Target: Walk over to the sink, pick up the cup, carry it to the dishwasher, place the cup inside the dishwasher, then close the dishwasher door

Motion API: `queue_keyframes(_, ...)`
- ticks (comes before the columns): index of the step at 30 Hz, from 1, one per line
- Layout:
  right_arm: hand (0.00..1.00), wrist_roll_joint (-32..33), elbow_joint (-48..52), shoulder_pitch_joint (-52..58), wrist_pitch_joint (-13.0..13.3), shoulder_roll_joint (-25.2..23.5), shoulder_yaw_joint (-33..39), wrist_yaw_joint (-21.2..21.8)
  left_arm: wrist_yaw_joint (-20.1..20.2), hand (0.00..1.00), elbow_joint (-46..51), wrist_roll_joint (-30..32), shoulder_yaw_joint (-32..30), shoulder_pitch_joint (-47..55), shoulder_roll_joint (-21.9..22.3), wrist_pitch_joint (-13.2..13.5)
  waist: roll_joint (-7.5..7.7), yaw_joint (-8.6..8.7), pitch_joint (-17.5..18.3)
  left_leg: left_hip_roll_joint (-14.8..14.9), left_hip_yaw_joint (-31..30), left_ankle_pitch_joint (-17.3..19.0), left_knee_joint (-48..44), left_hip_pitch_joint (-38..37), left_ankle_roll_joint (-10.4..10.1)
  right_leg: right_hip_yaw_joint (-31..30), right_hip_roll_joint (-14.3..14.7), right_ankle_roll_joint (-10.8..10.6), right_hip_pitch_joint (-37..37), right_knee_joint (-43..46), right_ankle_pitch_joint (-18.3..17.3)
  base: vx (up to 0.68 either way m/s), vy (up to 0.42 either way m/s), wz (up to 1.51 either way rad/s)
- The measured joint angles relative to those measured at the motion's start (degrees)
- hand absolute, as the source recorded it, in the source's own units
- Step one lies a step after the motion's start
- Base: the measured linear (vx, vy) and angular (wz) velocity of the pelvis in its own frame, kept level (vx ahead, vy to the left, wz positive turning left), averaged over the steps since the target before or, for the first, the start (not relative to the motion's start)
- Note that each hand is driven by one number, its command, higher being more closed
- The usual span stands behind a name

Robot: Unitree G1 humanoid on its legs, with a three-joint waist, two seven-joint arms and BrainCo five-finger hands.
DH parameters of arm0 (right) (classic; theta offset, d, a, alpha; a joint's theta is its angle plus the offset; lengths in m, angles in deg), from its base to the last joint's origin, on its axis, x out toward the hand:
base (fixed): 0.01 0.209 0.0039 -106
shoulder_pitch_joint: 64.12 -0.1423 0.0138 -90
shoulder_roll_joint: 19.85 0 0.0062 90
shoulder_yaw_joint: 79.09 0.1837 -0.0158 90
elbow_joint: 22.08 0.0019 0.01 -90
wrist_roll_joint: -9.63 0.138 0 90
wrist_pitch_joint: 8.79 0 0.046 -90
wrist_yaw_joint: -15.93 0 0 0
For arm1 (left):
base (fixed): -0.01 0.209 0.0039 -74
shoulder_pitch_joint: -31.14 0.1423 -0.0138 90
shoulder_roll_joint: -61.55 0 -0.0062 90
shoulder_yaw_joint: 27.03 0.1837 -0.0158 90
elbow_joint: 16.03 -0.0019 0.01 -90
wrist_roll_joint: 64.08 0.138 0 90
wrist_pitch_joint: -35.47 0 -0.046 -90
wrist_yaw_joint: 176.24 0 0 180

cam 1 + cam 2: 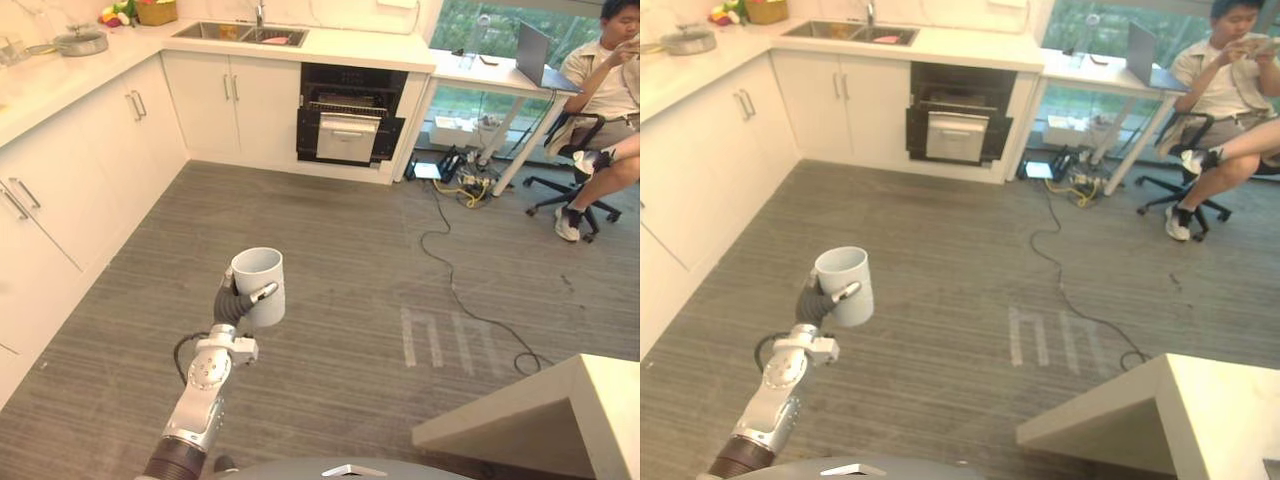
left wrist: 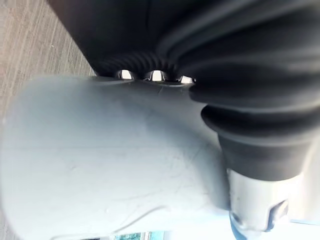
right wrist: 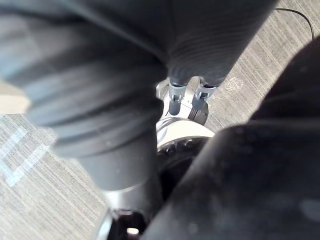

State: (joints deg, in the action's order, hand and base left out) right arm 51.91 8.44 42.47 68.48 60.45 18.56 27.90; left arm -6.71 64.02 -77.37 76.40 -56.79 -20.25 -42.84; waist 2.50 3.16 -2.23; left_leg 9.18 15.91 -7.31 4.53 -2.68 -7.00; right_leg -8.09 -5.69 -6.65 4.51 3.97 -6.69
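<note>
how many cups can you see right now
1: a white cup, upright in the left hand, held over the floor. The sink on the far counter is too distant to see into, so others may be hidden there.

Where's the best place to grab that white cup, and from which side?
Round its plain side wall, coming in from the side. The cup is upright with its open mouth up and no handle showing, so a wrap round the middle keeps it level. The left hand holds it that way now, thumb across the front.
</note>
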Motion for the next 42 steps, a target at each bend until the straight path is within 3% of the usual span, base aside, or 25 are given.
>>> queue_keyframes(6, 0.0, -1.15, -0.04, 0.71, 0.27, -0.43, 3.9, 2.3, -3.18, 1.0, 4.64, -0.03, -4.91, 2.05, 2.45, -2.49, -1.52, -1.27, -1.21, 2.14, 1.75, 0.35, -0.82, -0.35, 0.05, 8.04, -0.4, 0.49, 0.18, 0.35, 0.95, -0.02, -0.04, -0.12)
queue_keyframes(8, 0.0, -1.74, -0.56, 0.5, 0.97, -0.78, 5.65, 3.17, -3.58, 1.0, 4.99, -0.04, -5.95, 2.9, 2.78, -2.7, -1.87, -1.89, -1.32, 2.77, 1.65, 2.43, -4.44, 0.39, 0.15, 8.47, -0.39, 0.62, -0.43, 2.37, -0.55, 0.0, -0.045, -0.04)
queue_keyframes(11, 0.0, -3.88, -2.31, -0.43, 2.58, -0.12, 7.02, 4.43, -4.1, 1.0, 5.01, -0.08, -6.54, 4.58, 4.16, -3.17, -2.7, -2.02, -1.29, 1.27, 1.46, 5.42, -7.67, 1.05, 0.06, 8.83, -2.81, -0.29, -2.54, 8.31, -4.84, 0.02, 0.037, 0.04)
queue_keyframes(14, 0.0, -3.77, -2.9, -0.64, 4.13, 0.86, 8.44, 4.46, -1.54, 1.0, 7.25, -0.13, -5.8, 4.42, 4.52, -4.04, -3.07, -1.58, -1.23, -1.5, -0.58, 11.72, -19.37, 7.66, 2.71, 9.64, -7.61, -0.81, -5.68, 14.07, -8.42, 0.09, 0.189, 0.35)
queue_keyframes(15, 0.0, -3.32, -2.93, -0.46, 3.8, 0.59, 9.13, 4.01, -0.55, 1.0, 7.24, -0.11, -4.04, 3.82, 4.37, -4.09, -2.0, -1.63, -1.44, -4.26, -0.73, 15.08, -23.74, 8.35, 4.91, 11.25, -10.22, -0.38, -4.04, 14.53, -9.37, 0.28, 0.129, 0.44)
queue_keyframes(16, 0.0, -2.06, -3.06, 0.1, 3.85, 0.1, 11.07, 3.84, -0.04, 1.0, 6.74, -0.04, -1.8, 2.71, 4.47, -4.03, -2.49, -1.55, -1.9, -5.89, -1.8, 18.96, -25.18, 7.31, 4.57, 12.62, -11.34, 0.08, -6.56, 26.0, -9.12, 0.2, 0.093, 0.39)
queue_keyframes(17, 0.0, -0.97, -1.78, 0.19, 3.54, -1.15, 11.83, 3.95, 0.08, 1.0, 6.21, -0.03, -1.19, 2.12, 4.28, -4.24, -0.8, -1.34, -2.92, -6.53, -2.02, 20.2, -26.64, 6.89, 5.07, 11.78, -12.48, 3.0, -10.79, 35.33, -7.42, 0.15, 0.052, 0.29)
queue_keyframes(18, 0.0, 1.01, -0.56, -0.09, 2.48, -3.69, 13.54, 4.15, -0.24, 1.0, 5.36, -0.05, -0.19, 1.84, 3.65, -4.46, -1.06, -0.22, -4.04, -6.36, -2.7, 22.01, -27.46, 4.65, 5.4, 10.26, -13.12, 10.19, -17.25, 49.25, 1.67, 0.04, 0.109, 0.18)
queue_keyframes(19, 0.0, 1.3, -0.22, -0.1, 2.32, -4.73, 13.55, 4.14, -0.43, 1.0, 4.64, -0.06, 0.19, 1.88, 3.62, -4.48, -0.72, 0.44, -4.24, -6.07, -3.16, 22.65, -27.36, 3.43, 5.59, 9.33, -12.75, 9.8, -18.83, 53.28, 5.1, 0.21, 0.174, 0.08)
queue_keyframes(20, 0.0, -0.14, 0.07, -0.43, 1.73, -5.96, 14.94, 4.04, -0.94, 1.0, 4.22, -0.17, 0.14, 1.87, 3.19, -4.61, 0.32, 1.02, -4.77, -5.22, -2.98, 24.03, -26.83, -0.18, 6.04, 9.54, -10.77, 8.52, -22.65, 59.49, 2.26, 0.25, 0.149, -0.12)
queue_keyframes(22, 0.0, -1.96, 0.39, -0.5, 1.79, -6.29, 15.14, 4.03, -1.49, 1.0, 4.37, -0.21, 0.14, 1.77, 3.21, -4.61, 0.48, 0.86, -4.87, -4.81, -1.95, 24.58, -24.06, -4.38, 5.95, 12.39, -7.97, 7.61, -24.58, 57.15, -1.57, 0.29, 0.118, -0.23)
queue_keyframes(23, 0.0, -2.31, 1.22, -0.01, 1.74, -6.43, 15.52, 3.72, -1.4, 1.0, 4.85, -0.17, 0.52, 1.01, 3.22, -4.61, 0.13, 0.9, -4.86, -4.76, -1.71, 24.58, -21.05, -7.2, 5.93, 15.14, -5.19, 5.79, -24.72, 49.1, -3.28, 0.38, 0.074, 0.02)
queue_keyframes(25, 0.0, -2.67, 2.52, 0.56, 1.52, -7.1, 16.57, 1.51, -1.26, 1.0, 4.95, -0.12, 1.97, -2.75, 3.36, -4.77, -0.29, 1.35, -4.93, -4.74, -2.63, 25.0, -18.22, -9.95, 5.51, 16.68, -0.39, 4.57, -24.67, 32.19, -2.2, 0.44, 0.033, 0.35)
queue_keyframes(27, 0.0, -3.95, 2.37, 2.05, 0.51, -8.13, 18.09, -0.82, -1.26, 1.0, 6.46, -0.14, 3.38, -7.34, 4.05, -5.54, -1.1, 1.65, -5.77, -4.66, -4.08, 27.48, -17.58, -13.05, 3.68, 16.19, 3.84, 3.82, -24.46, 14.92, 4.67, 0.24, -0.13, 0.5)
queue_keyframes(28, 0.0, -3.88, 2.34, 2.48, 0.25, -8.28, 18.13, -1.13, -1.26, 1.0, 7.33, -0.13, 3.39, -7.61, 4.33, -5.56, -1.15, 1.78, -5.79, -4.84, -4.31, 28.68, -17.62, -14.23, 3.11, 16.43, 3.96, 3.6, -24.35, 13.57, 6.02, 0.26, -0.194, 0.39)
queue_keyframes(29, 0.0, -4.22, 2.31, 2.95, 0.08, -8.09, 18.48, -1.44, -1.22, 1.0, 8.02, -0.15, 3.32, -7.74, 5.08, -5.53, -1.42, 2.22, -5.75, -4.94, -5.04, 30.41, -17.35, -16.66, 2.68, 16.96, 3.62, 6.64, -24.42, 15.84, 10.17, 0.57, -0.098, 0.4)
queue_keyframes(30, 0.0, -5.63, 2.13, 3.5, -0.29, -7.12, 18.71, -1.18, -0.41, 1.0, 8.2, -0.14, 3.77, -7.29, 6.69, -5.56, -4.07, 2.26, -5.53, -3.47, -5.06, 31.4, -16.39, -19.65, 3.11, 19.42, 3.6, 8.97, -25.37, 23.21, 8.95, 0.64, -0.057, 0.39)
queue_keyframes(32, 0.0, -6.77, 2.2, 3.51, -0.48, -6.19, 19.57, -0.35, 0.62, 1.0, 8.75, -0.13, 4.46, -7.22, 7.0, -5.65, -5.41, 2.23, -4.84, -3.14, -5.04, 28.92, -18.72, -19.33, 5.62, 19.97, 2.79, 9.15, -26.39, 28.39, 3.66, 0.6, -0.082, 0.33)
queue_keyframes(34, 0.0, -6.72, 2.55, 3.33, -0.11, -6.16, 19.52, -0.32, 1.62, 1.0, 9.2, 0.0, 4.89, -7.21, 6.8, -6.26, -5.22, 2.62, -4.73, -1.75, -5.28, 23.53, -26.29, -17.93, 5.21, 21.44, 2.09, 9.45, -24.34, 31.67, -2.56, 0.61, -0.205, 0.36)
queue_keyframes(35, 0.0, -6.71, 2.66, 3.3, -0.24, -6.14, 19.52, -0.35, 1.67, 1.0, 9.22, 0.01, 4.98, -7.11, 6.75, -6.35, -5.06, 2.61, -4.7, -1.2, -5.42, 21.94, -29.26, -17.07, 4.93, 21.59, 2.21, 9.42, -23.48, 32.05, -3.88, 0.55, -0.213, 0.22)
queue_keyframes(36, 0.0, -6.72, 3.38, 3.39, -0.4, -6.11, 19.64, -0.42, 1.63, 1.0, 9.27, 0.01, 4.98, -6.92, 7.01, -6.41, -5.03, 2.5, -4.75, 0.43, -7.23, 16.8, -39.05, -13.54, 2.06, 21.74, 3.0, 9.62, -21.1, 32.39, -6.83, 0.52, -0.176, 0.05)
queue_keyframes(37, 0.0, -6.69, 4.09, 3.58, -0.4, -5.83, 19.66, -0.53, 1.46, 1.0, 9.66, 0.01, 4.63, -6.53, 7.87, -6.41, -5.06, 2.09, -4.77, 2.02, -10.05, 7.34, -50.35, -8.02, -1.81, 21.79, 3.85, 9.79, -18.35, 32.15, -9.12, 0.51, -0.15, 0.01)
queue_keyframes(38, 0.0, -6.68, 4.44, 3.33, -0.08, -5.57, 19.52, -0.6, 1.36, 1.0, 10.02, -0.02, 4.36, -6.12, 8.27, -6.47, -4.86, 1.74, -4.87, 3.0, -10.85, 3.96, -56.57, -4.85, -1.99, 21.89, 4.4, 9.82, -17.01, 31.76, -9.9, 0.5, -0.102, -0.1)
queue_keyframes(40, 0.0, -6.56, 4.58, 3.68, 1.97, -4.17, 16.53, 0.06, 2.01, 1.0, 13.97, -0.14, 2.74, -1.89, 9.65, -6.97, -5.19, 1.0, -4.83, 7.28, -9.3, 5.53, -77.31, 5.87, 3.19, 21.49, 6.81, 10.47, -9.1, 27.82, -12.24, 0.49, -0.086, -0.16)
queue_keyframes(42, 0.0, -6.65, 4.4, 4.03, 2.29, -2.69, 11.42, 0.58, 2.09, 1.0, 15.65, -0.2, 1.23, 1.36, 9.6, -7.01, -3.93, -0.31, -4.12, 7.31, -6.07, 10.21, -76.89, 12.44, 6.8, 19.84, 7.35, 9.78, -2.88, 21.82, -11.73, 0.45, -0.055, -0.32)
